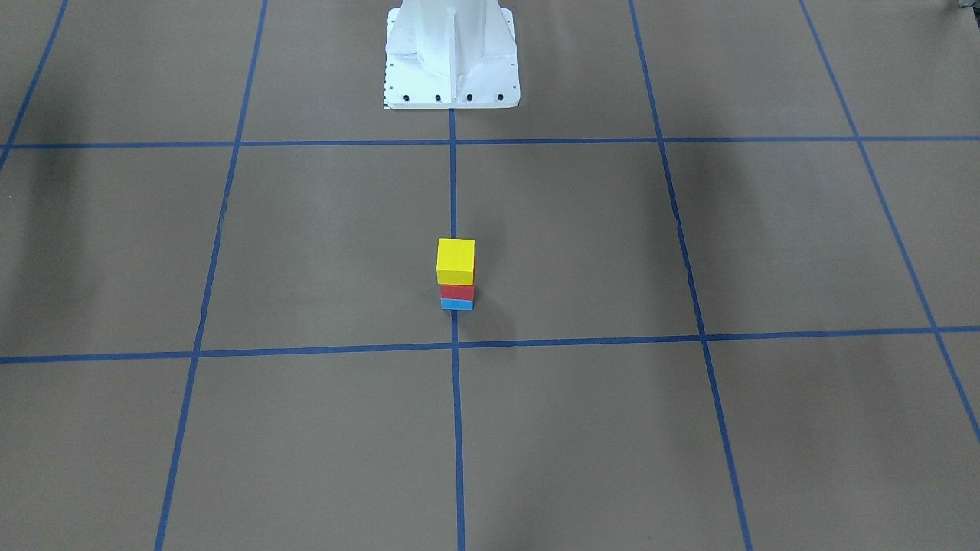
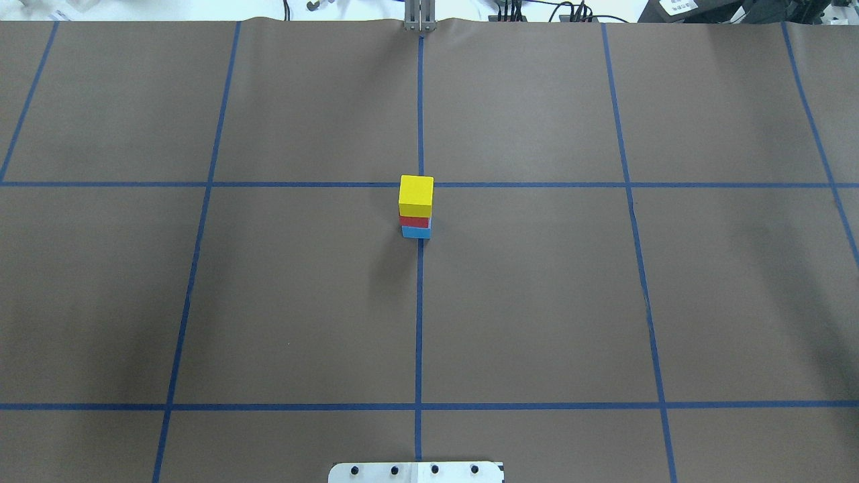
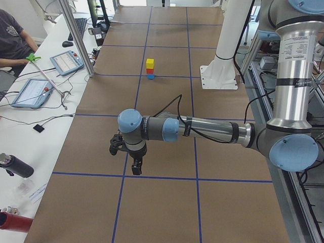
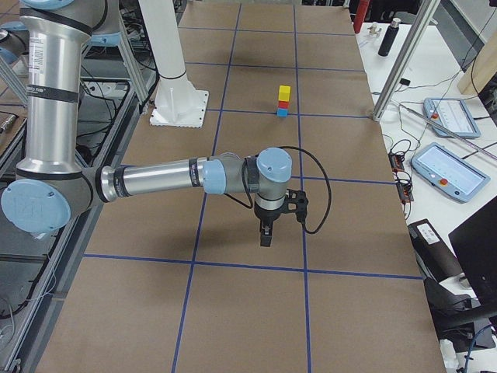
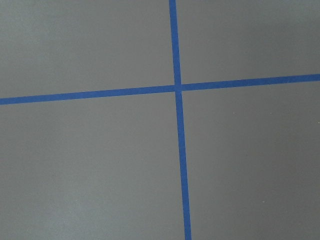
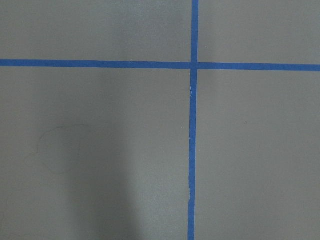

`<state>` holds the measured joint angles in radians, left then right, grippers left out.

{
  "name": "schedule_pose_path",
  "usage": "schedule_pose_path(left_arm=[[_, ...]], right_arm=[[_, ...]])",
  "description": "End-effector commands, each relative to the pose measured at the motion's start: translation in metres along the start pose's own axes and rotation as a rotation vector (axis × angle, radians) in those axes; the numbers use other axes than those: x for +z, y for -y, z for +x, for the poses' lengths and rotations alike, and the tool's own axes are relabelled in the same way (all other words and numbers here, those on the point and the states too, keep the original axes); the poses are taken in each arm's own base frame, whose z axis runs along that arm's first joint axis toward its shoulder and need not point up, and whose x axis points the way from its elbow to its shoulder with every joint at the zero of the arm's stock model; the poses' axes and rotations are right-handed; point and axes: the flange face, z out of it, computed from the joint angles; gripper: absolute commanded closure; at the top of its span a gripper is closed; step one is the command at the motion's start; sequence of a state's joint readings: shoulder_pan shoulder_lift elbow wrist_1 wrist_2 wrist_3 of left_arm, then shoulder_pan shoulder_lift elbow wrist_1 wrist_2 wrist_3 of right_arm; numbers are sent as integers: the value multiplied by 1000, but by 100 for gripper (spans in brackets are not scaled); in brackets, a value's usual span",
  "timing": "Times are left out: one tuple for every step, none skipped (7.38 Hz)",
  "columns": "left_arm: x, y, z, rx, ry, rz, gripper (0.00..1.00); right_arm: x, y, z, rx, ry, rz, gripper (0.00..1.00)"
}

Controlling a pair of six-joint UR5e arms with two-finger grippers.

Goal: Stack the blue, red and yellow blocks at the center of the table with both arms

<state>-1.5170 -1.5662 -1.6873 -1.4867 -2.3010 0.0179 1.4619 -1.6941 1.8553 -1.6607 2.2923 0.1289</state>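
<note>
At the middle of the table [image 2: 302, 302] stands one upright stack: the blue block [image 2: 416, 232] at the bottom, the red block [image 2: 415, 221] on it, the yellow block [image 2: 416, 192] on top. The front-facing view shows the same stack with yellow [image 1: 455, 260] over red [image 1: 457, 291] over blue [image 1: 457, 304]. Nothing touches it. My left gripper [image 3: 136, 167] hangs over the table far from the stack, seen only in the left side view. My right gripper [image 4: 265, 235] hangs likewise in the right side view. I cannot tell whether either is open or shut. Both wrist views show only bare table and tape lines.
The white bolted pedestal [image 1: 452, 57] stands at the robot's side of the table. A person [image 3: 12, 43] sits at a white bench with tablets [image 3: 30, 92] beyond the table's far edge. More tablets [image 4: 454, 171] and a metal post [image 4: 400, 62] line that edge.
</note>
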Motion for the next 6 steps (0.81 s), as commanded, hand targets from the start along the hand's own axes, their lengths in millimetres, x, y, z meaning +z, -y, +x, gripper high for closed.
schedule_pose_path(left_arm=[[-1,0,1,5,0,6,1],[-2,0,1,2,0,6,0],[-3,1,3,5,-1,9,0],[-5,1,4,8,-1,12,1],[-4,0,4,7,-1,11,0],[0,-6,0,-1,-1,2,0]], right_arm=[[2,0,1,3,8,-6,0],[2,0,1,2,14,-6,0],[3,-1,1,4,17,-8,0],[4,-2,2,4,17,-11,0],[4,-2,2,5,17,-11,0],[4,-2,2,5,18,-11,0]])
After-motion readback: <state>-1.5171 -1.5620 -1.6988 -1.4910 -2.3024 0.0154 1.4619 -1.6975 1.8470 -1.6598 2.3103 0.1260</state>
